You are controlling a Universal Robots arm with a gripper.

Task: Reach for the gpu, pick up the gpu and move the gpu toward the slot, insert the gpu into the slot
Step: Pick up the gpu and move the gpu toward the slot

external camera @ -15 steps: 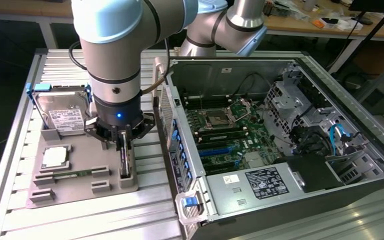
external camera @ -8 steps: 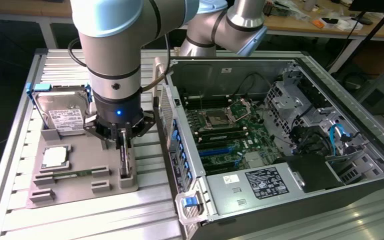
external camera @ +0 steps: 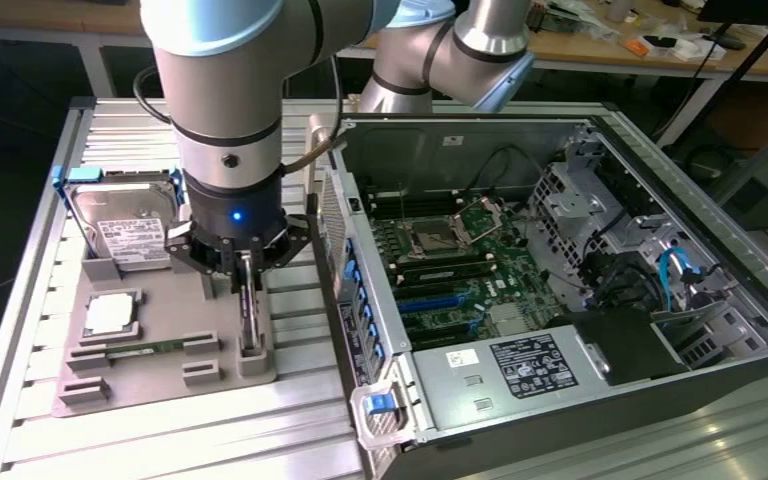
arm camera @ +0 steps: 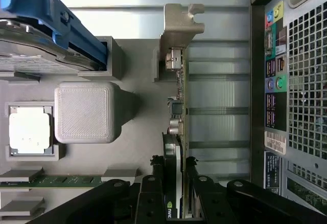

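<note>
The gripper [external camera: 245,283] [arm camera: 173,162] hangs from the arm straight down upon the gpu [external camera: 252,325] [arm camera: 177,106] and sits astride its upper edge. It already pinches the card. The gpu is a thin dark card that stands on its long edge in a holder of the grey tray [external camera: 144,388] [arm camera: 139,147], so the exterior view gives it as a narrow strip. In the wrist view its edge carries small chips and connectors, a green logo close to the gripper, and at the far end a silvery metal bracket [arm camera: 180,24] with a bent tab.

The tray lies just beside the open computer case [external camera: 357,335], at the exterior view's left of it. On the tray, farther from the case than the gpu, are a hard drive [external camera: 124,228] [arm camera: 30,50] in a blue carrier, a square silver processor chip [external camera: 108,312] [arm camera: 29,130], a green memory stick [external camera: 144,350] [arm camera: 51,180] and a grey square block [arm camera: 84,112]. Inside the case lies the green motherboard [external camera: 471,270] with the blue slot [external camera: 427,298], well apart from the gpu, also the processor socket [external camera: 435,235] and a labelled power supply [external camera: 531,365]. The rear panel [arm camera: 276,81] of the case, with coloured ports, is near the card.

Tray and case rest on a table [external camera: 157,445] [arm camera: 219,86] of ribbed aluminium profiles. Behind the case stands a wooden workbench [external camera: 598,45] with small items on it
</note>
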